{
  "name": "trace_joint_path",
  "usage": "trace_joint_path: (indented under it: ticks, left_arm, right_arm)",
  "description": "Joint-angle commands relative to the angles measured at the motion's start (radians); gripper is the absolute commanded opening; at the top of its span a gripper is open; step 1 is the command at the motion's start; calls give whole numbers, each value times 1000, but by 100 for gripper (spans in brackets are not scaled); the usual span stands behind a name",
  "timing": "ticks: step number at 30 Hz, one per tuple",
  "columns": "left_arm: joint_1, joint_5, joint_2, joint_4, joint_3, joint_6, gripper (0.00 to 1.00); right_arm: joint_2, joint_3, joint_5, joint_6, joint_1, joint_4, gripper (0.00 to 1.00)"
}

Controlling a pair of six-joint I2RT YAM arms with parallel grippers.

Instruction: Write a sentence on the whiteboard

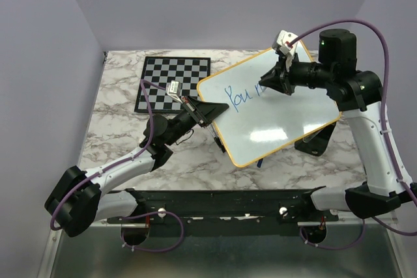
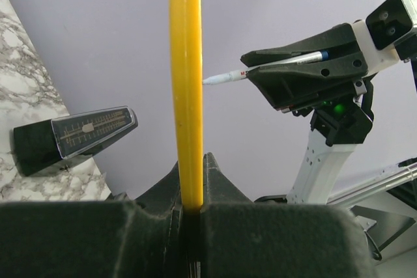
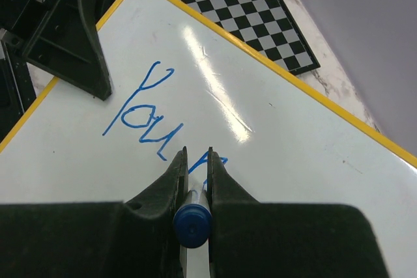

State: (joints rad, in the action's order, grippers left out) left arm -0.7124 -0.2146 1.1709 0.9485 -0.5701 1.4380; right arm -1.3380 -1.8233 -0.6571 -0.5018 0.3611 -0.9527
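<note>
- The marble table [image 1: 117,128] lies under both pincers, carrying everything.
- The whiteboard [image 1: 287,122] is the big piece. It is tilted up off the table, with one short end in the left pincer and its long axis running from there across to the right pincer.
- The chessboard [image 1: 172,83] lies flat beyond the left pincer, beside the whiteboard's far corner and out of play.
- The left gripper [image 2: 192,209] is clamped on the whiteboard's yellow frame. The rim stands straight up between its pads, so it is bracing the board and not writing.
- The right gripper [image 3: 193,161] is closed on the marker [image 3: 193,224] — barrel pinched between the fingers, blue cap toward the wrist, tip down at the white surface just ahead of the fingertips.
- The sentence [image 3: 140,112] so far reads "You" in blue. It sits beyond the right pincer's tips on the side toward the left pincer, and a fresh blue stroke shows right at the tip.
- The verdict: it's early, with one word done and a second just begun.
- The next strokes likely run along the long axis, away from the left pincer into bare board, and the right arm is the nearer one — contact is already there.
</note>
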Motion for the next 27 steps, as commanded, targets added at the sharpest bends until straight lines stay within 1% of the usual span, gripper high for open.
trace_joint_path:
  ticks: [1, 12, 17, 21, 24, 27]
  left_arm:
    - [4, 31, -22, 263, -45, 67, 0]
    - [4, 29, -24, 263, -43, 67, 0]
    - [4, 29, -25, 265, -42, 67, 0]
    - [4, 32, -27, 265, -40, 67, 0]
    - [4, 30, -27, 268, -39, 68, 0]
    - [5, 31, -25, 273, -37, 70, 0]
  right_arm:
    - [16, 16, -18, -29, 6, -61, 0]
    - [-66, -91, -4, 25, 7, 2, 1]
    - [-70, -90, 53, 55, 6, 55, 0]
    - [-58, -82, 103, 62, 2, 66, 1]
    - [-49, -67, 102, 60, -4, 69, 0]
    - [-40, -57, 82, 43, -5, 34, 0]
